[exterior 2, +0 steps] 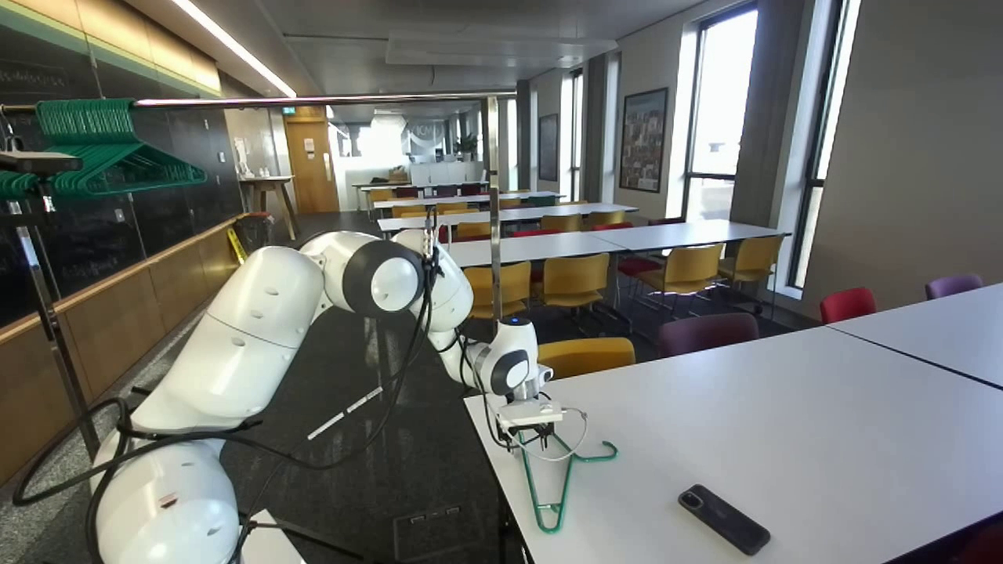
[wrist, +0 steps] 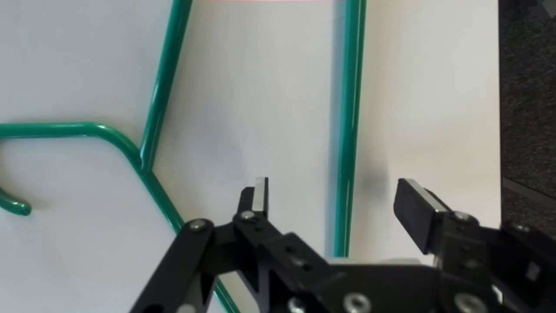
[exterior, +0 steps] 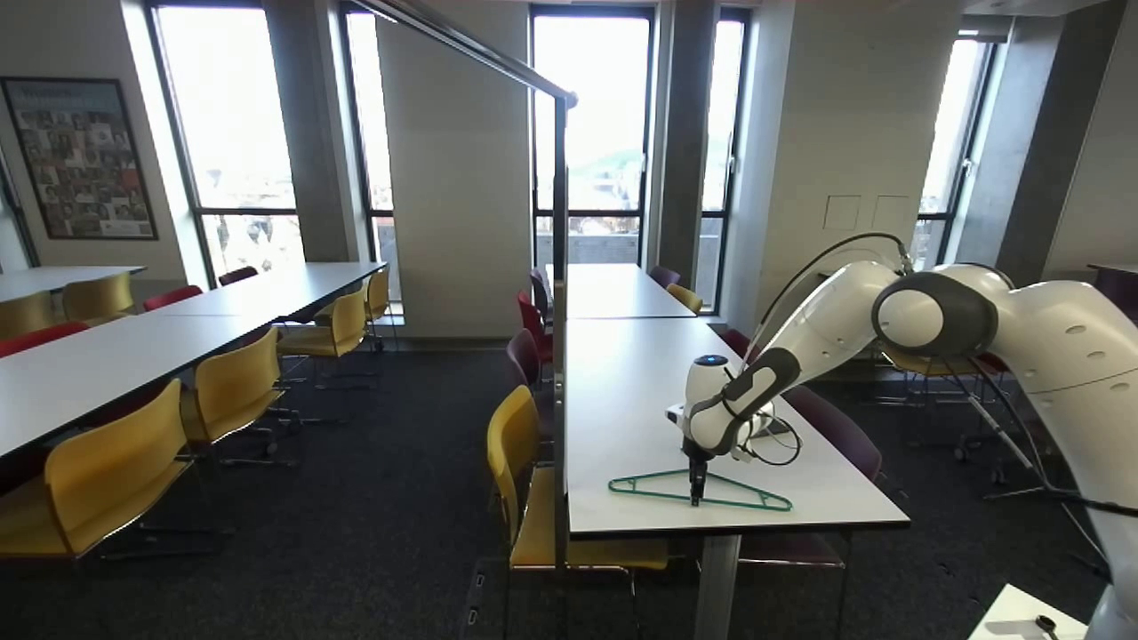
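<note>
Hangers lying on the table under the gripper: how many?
1: the green hanger, near the edge of the white table, with the open gripper at its long bar. No other shows there; the arm hides some tabletop.

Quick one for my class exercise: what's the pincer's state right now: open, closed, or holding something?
Pincer: open, holding nothing; the long bar of the green hanger shows between its jaws, with a gap on each side.

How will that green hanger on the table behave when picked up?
The green hanger looks fairly stiff, its thin bars holding straight lines. It seems light for its size, being mostly open frame. Its glossy, rounded surface may slip when gripped.
</note>
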{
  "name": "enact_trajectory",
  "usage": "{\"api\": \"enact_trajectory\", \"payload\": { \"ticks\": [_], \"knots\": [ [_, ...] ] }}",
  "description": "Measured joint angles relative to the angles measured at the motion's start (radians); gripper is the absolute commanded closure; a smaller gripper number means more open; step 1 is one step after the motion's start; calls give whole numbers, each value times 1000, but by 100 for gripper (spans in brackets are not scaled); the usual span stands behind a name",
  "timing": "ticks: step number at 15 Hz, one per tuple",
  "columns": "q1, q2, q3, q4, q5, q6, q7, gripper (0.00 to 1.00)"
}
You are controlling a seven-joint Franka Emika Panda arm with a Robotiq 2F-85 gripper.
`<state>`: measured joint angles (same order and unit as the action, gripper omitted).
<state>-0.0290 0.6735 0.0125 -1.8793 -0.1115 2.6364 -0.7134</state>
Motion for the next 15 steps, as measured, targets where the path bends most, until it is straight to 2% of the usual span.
{"api": "enact_trajectory", "payload": {
  "ticks": [6, 7, 14, 15],
  "knots": [
    [-8, 0, 3, 0, 0, -1, 1, 96],
    [-12, 0, 5, 0, 0, -1, 1, 100],
    [-51, -1, 35, 6, 2, -4, 1, 100],
    [-55, -1, 38, 6, 2, -4, 1, 75]
  ]
}}
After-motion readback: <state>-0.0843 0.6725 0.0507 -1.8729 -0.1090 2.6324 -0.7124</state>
